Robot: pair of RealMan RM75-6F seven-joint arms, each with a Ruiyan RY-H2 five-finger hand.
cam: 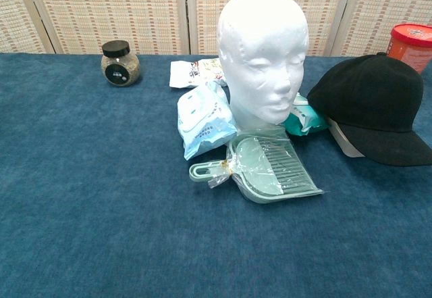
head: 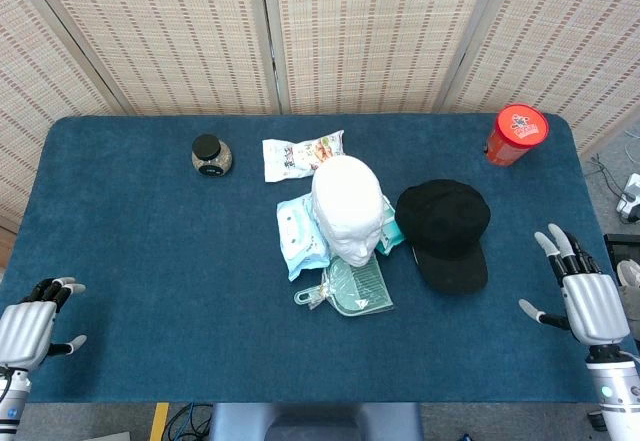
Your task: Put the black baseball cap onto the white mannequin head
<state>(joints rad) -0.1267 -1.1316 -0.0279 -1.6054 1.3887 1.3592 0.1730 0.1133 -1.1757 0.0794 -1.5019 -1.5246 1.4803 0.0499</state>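
Note:
The black baseball cap [head: 446, 233] [cam: 374, 106] lies on the blue table, brim toward the front, just right of the white mannequin head [head: 347, 208] [cam: 264, 56]. The mannequin head stands upright at the table's middle, bare on top. My right hand [head: 578, 289] hovers at the front right edge, fingers spread and holding nothing, well right of the cap. My left hand [head: 34, 327] sits at the front left corner, far from both, fingers apart and empty. Neither hand shows in the chest view.
A light blue wipes pack [head: 300, 233] [cam: 202, 119] and a green dustpan in plastic [head: 352, 288] [cam: 266, 169] lie against the head. A snack packet [head: 300, 154], a dark-lidded jar [head: 208, 155] [cam: 120, 63] and a red canister [head: 516, 134] [cam: 411, 44] stand further back.

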